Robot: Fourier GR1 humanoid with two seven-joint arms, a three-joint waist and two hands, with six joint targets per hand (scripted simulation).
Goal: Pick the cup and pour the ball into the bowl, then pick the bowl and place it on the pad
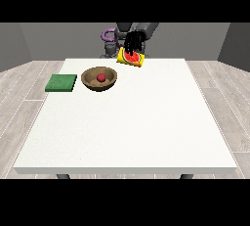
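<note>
A black hand [133, 42] at the view's right grasps a yellow cup with a red watermelon print, tilted above the white table's [127, 127] far edge. The small red ball [101, 77] lies in the round brown wooden bowl [99, 79], beside a flat green square pad [61, 83].

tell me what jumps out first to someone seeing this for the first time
A black hand at the table's far edge is wrapped around a tilted yellow cup with a red watermelon print. Nearer the view's left, a brown bowl holds a small red ball, and a flat green pad lies beside it on the white table.
</note>
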